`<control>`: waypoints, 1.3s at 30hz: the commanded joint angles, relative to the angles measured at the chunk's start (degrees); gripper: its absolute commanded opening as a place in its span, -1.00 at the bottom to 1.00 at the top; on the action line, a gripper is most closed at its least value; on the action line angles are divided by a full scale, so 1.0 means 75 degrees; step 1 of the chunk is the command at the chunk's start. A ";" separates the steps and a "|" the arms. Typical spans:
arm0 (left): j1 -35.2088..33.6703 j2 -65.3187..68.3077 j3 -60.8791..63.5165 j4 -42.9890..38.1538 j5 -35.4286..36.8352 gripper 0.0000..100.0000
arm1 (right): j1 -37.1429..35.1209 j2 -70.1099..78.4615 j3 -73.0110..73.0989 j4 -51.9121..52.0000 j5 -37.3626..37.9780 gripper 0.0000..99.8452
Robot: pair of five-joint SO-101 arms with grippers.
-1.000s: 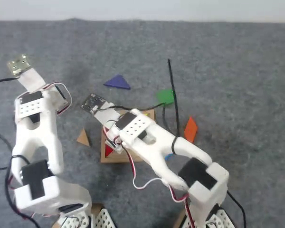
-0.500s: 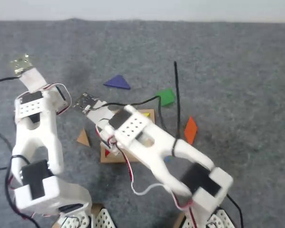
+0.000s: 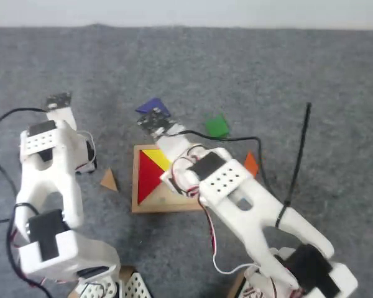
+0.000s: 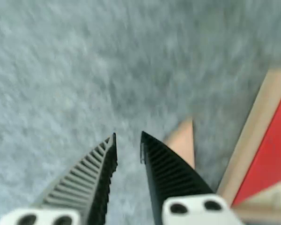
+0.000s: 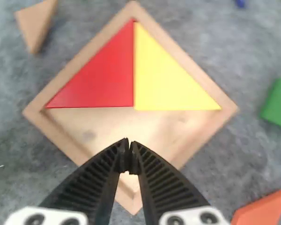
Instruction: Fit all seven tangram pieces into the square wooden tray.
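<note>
My right jaws are pressed tip to tip with nothing in them, above the bare wood of the tray, near the red triangle and yellow triangle seated edge to edge inside. My left jaws stand a narrow slit apart, empty, over the grey table, the small tan triangle just beyond their tips and near the tray's rim. The green square, orange piece and blue triangle lie loose outside. I judge that slit too narrow. It may shove the tan triangle along the table or jam it against the rim. With both arms crowding the tray, they could also collide.
</note>
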 commanded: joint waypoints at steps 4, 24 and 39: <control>0.0410 -0.0141 0.0088 0.1067 -0.0070 -0.81 | 0.0076 -0.0498 -0.0023 -0.0193 -0.0105 -0.99; 0.0973 -0.1653 0.1565 -0.0293 0.1629 -0.52 | 0.0076 -0.0498 -0.0012 -0.0193 -0.0094 -0.99; 0.0914 0.0903 0.0240 -0.0516 0.1899 -0.66 | 0.0076 -0.0498 -0.0012 -0.0182 -0.0094 -0.99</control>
